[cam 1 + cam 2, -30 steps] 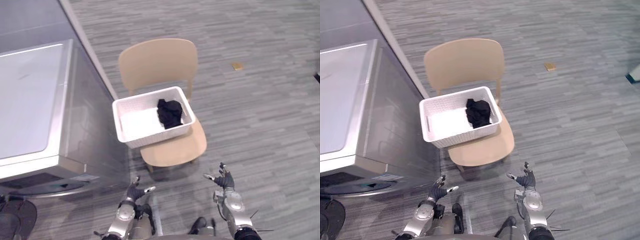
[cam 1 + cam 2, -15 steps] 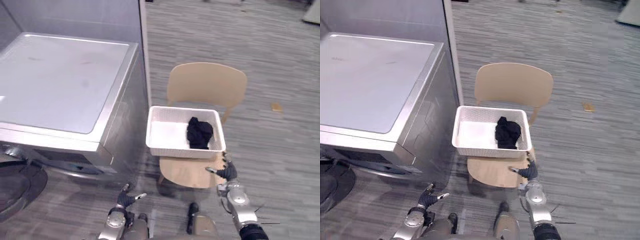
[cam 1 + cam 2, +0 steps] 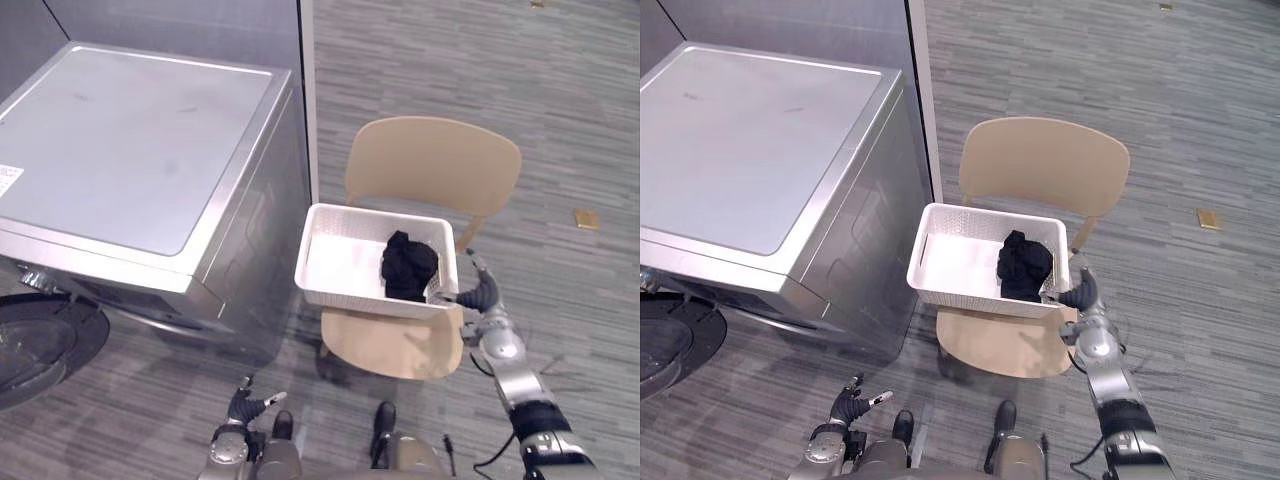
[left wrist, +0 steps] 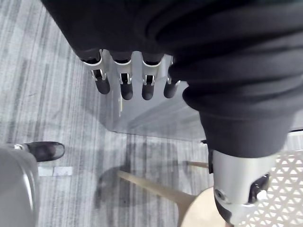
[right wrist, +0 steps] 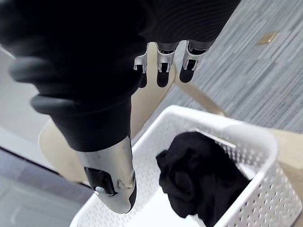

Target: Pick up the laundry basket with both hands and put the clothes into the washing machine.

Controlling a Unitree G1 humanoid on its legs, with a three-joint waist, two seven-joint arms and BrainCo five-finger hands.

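Looks like the reach-in stage, nothing lifted yet. White perforated plastic laundry basket (image 3: 360, 298) on the seat of the light wooden chair (image 3: 432, 165), right at 3 o'clock of the big silver-grey washing machine (image 3: 130, 150), with a crumpled black piece of clothing (image 3: 408, 265) in its 3 o'clock half. Right hand (image 3: 480, 295) just beside the basket's 3 o'clock end, fingers straight and side by side, thumb apart, gripping nothing. Can't tell if touching the rim. Left hand (image 3: 243, 405) way down at 7 o'clock, well apart from the basket, fingers loosely spread and empty. So: bring that left one up to the 9 o'clock end first, tight squeeze next to the machine. Then hook under both rims evenly and lift level, otherwise probably a tipped basket and clothes on the floor.
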